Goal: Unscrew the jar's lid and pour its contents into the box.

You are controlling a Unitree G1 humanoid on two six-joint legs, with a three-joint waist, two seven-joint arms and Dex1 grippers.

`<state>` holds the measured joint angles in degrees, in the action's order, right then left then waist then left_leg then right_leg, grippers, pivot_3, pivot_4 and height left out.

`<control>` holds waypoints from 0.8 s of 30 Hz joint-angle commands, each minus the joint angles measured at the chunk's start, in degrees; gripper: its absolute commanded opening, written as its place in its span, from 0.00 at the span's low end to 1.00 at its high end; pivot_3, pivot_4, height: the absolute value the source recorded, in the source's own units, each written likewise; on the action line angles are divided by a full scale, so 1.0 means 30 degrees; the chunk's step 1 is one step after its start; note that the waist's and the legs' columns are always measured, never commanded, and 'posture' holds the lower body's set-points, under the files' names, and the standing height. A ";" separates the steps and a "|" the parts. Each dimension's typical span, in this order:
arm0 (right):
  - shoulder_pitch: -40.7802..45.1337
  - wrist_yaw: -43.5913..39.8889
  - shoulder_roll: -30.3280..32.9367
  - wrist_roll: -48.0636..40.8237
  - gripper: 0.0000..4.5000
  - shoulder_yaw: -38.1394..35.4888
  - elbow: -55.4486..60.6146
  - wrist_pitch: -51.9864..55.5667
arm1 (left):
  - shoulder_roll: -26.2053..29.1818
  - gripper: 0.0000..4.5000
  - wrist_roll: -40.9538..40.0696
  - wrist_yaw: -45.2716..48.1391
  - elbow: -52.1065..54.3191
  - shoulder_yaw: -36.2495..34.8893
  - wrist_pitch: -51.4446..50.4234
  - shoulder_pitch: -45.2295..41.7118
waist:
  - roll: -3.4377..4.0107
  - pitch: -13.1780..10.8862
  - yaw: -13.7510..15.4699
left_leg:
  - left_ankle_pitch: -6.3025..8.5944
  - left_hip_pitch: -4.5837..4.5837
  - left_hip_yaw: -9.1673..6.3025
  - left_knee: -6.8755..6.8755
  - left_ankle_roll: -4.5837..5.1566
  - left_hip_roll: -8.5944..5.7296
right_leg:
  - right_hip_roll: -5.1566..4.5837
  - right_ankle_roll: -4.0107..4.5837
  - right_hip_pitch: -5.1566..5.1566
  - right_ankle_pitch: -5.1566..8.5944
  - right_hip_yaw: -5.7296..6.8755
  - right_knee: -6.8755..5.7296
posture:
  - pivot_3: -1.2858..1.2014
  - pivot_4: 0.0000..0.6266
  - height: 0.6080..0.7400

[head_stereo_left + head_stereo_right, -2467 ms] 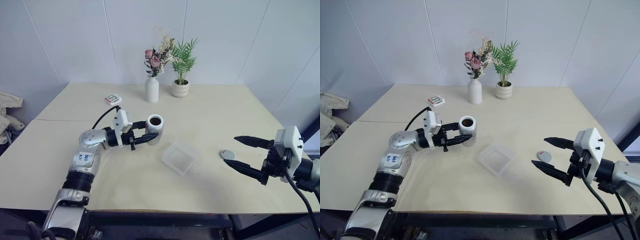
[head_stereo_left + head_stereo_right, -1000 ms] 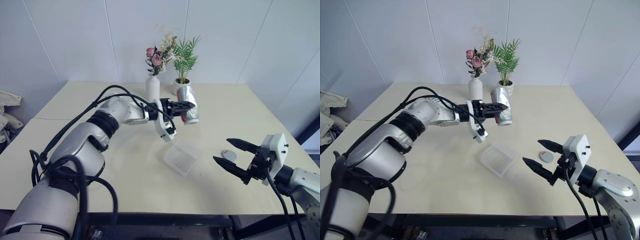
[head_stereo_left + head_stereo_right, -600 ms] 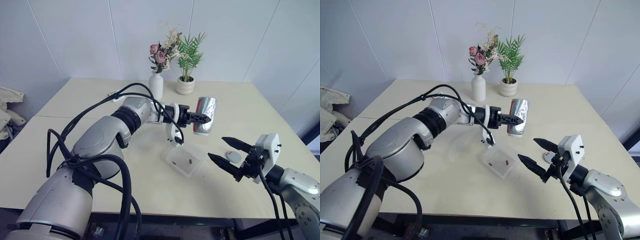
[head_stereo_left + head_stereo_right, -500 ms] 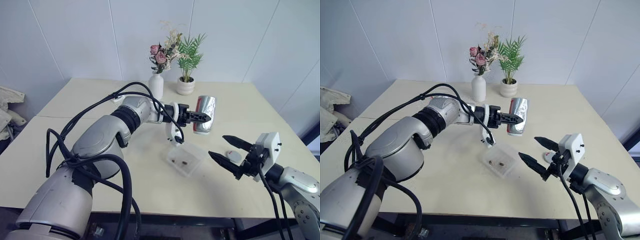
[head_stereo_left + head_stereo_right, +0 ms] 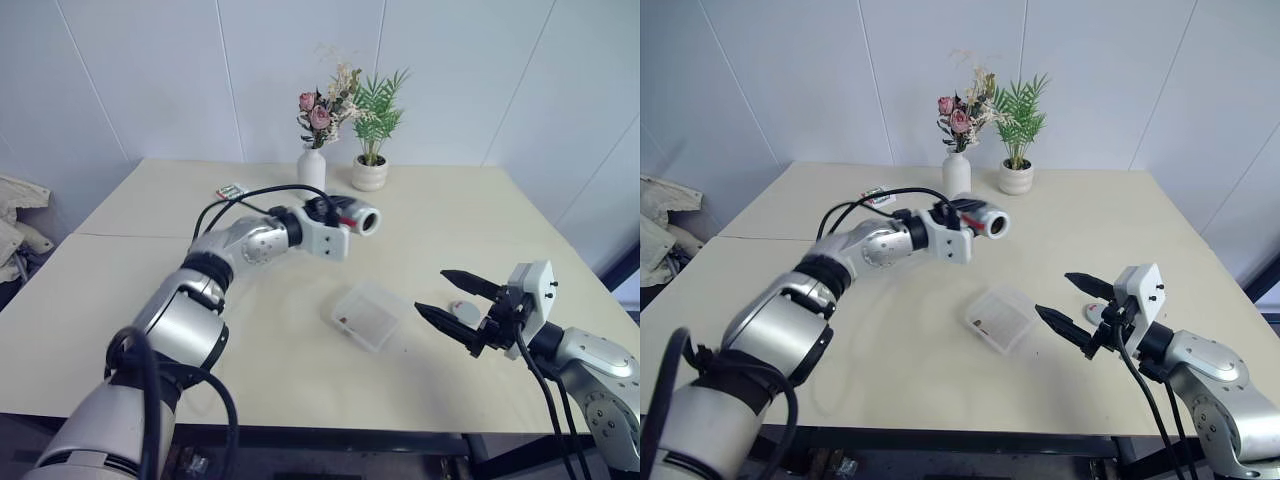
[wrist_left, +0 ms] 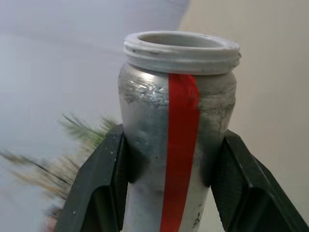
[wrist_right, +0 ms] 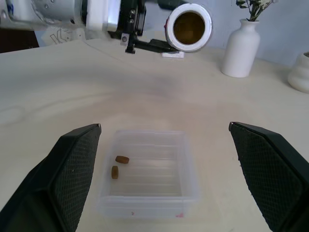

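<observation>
My left gripper (image 5: 338, 213) is shut on the silvery jar (image 5: 362, 219), held above the table behind and left of the box. The jar lies about level, its lidless mouth (image 7: 188, 27) facing the right arm. In the left wrist view both black fingers (image 6: 99, 188) clamp the jar's red-striped side (image 6: 179, 121). The translucent box (image 5: 365, 315) sits mid-table with two small brown pieces (image 7: 119, 165) inside. My right gripper (image 5: 432, 291) hovers open just right of the box, holding nothing. The grey lid (image 5: 462, 310) lies on the table behind its fingers, partly hidden.
A white vase of flowers (image 5: 312, 165) and a small potted plant (image 5: 368, 175) stand at the table's back edge. A green-and-white pack (image 5: 230, 191) lies at the back left. The white wall rises right behind the table.
The left arm has drawn back to the left with the jar, rolling it from mouth-down over the box to about level. Brown pieces now lie in the box. The right gripper stayed put.
</observation>
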<state>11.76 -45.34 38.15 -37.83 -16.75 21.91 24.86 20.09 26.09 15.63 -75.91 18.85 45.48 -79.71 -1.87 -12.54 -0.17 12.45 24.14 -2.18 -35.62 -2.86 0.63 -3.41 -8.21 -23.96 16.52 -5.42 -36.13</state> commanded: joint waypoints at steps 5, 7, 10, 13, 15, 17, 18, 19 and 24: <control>0.2350 -0.1610 0.0617 -0.0435 1.00 0.0956 -0.0316 0.0093 | 0.0903 0.43 -0.7714 0.2992 0.3799 -0.6949 -0.8883 0.2201 | 0.0001 0.0001 -0.0268 | 0.0013 -0.0021 -0.0024 -0.0164 0.0025 0.0000 | 0.0001 -0.0015 0.0035 -0.0016 -0.0003 -0.0132 | 0.52 0.24 1.00; 0.2929 -0.1972 0.0680 -0.0399 1.00 0.1287 -0.0495 0.0107 | 0.1181 0.43 -0.8786 0.2417 0.4760 -0.8218 -1.0772 0.2889 | 0.0000 0.0001 -0.0449 | 0.0004 -0.0076 -0.0061 -0.0173 0.0030 -0.0001 | 0.0006 -0.0009 0.0101 -0.0026 0.0009 -0.0148 | 0.52 0.24 1.00; 0.3907 -0.2386 0.0616 -0.0350 1.00 0.1876 -0.0709 0.0108 | 0.1912 0.43 -1.0232 0.1772 0.6081 -1.0004 -1.2544 0.4433 | 0.0000 0.0001 -0.0540 | 0.0000 -0.0171 -0.0067 -0.0170 0.0029 0.0001 | 0.0007 -0.0003 0.0196 -0.0036 0.0009 -0.0153 | 0.52 0.24 1.00; 0.5246 -0.2809 0.0343 -0.0258 1.00 0.2817 -0.1061 0.0037 | 0.3028 0.43 -1.0705 0.1144 0.7241 -1.1044 -1.3046 0.6763 | 0.0002 0.0003 -0.0953 | -0.0004 -0.0247 -0.0022 -0.0152 0.0023 0.0026 | 0.0005 0.0021 0.0213 -0.0053 -0.0001 -0.0175 | 0.52 0.24 1.00; 0.5789 -0.2985 0.0149 -0.0211 1.00 0.3274 -0.1169 -0.0009 | 0.3150 0.43 -1.0990 0.0727 0.8115 -1.1468 -1.3219 0.8038 | 0.0000 0.0004 -0.0977 | -0.0008 -0.0269 -0.0026 -0.0140 0.0015 0.0037 | 0.0009 0.0034 0.0212 -0.0046 0.0003 -0.0224 | 0.52 0.24 1.00; 0.6343 -0.3186 -0.0080 -0.0112 1.00 0.3791 -0.1255 -0.0058 | 0.3290 0.43 -1.1065 -0.0094 0.8823 -1.1969 -1.2625 0.9408 | 0.0000 0.0004 -0.0936 | -0.0013 -0.0271 -0.0039 -0.0140 0.0008 0.0043 | 0.0013 0.0045 0.0205 -0.0039 0.0007 -0.0252 | 0.52 0.24 1.00; 0.6497 -0.3248 -0.0171 -0.0115 1.00 0.3938 -0.1243 -0.0023 | 0.3236 0.43 -1.1286 -0.0468 0.9208 -1.2328 -1.2550 0.9990 | -0.0001 0.0003 -0.0924 | -0.0015 -0.0270 -0.0042 -0.0147 0.0004 0.0042 | 0.0013 0.0045 0.0204 -0.0040 0.0008 -0.0258 | 0.52 0.24 1.00; 0.6614 -0.3292 -0.0237 -0.0098 1.00 0.4048 -0.1251 -0.0004 | 0.3181 0.43 -1.1444 -0.0805 0.9523 -1.2605 -1.2498 1.0496 | -0.0012 0.0010 -0.0905 | -0.0017 -0.0265 -0.0042 -0.0154 0.0001 0.0041 | 0.0009 0.0047 0.0204 -0.0041 0.0007 -0.0261 | 0.52 0.24 1.00; 0.6826 -0.3377 -0.0371 -0.0042 1.00 0.4235 -0.1379 0.0009 | 0.2443 0.43 -1.2385 -0.1937 1.1057 -1.3780 -1.1354 1.2526 | -0.0027 0.0018 -0.0537 | -0.0017 -0.0260 -0.0040 -0.0162 0.0001 0.0031 | -0.0006 0.0046 0.0209 -0.0047 0.0006 -0.0243 | 0.52 0.24 1.00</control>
<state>31.11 -55.13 37.26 -37.69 -3.34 17.21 25.30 27.77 -9.41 10.95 -46.02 -21.21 8.57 -42.90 -1.95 -12.48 -1.78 12.40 23.35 -2.29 -36.09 -2.86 0.73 -3.43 -8.07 -23.33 16.38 -5.40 -36.84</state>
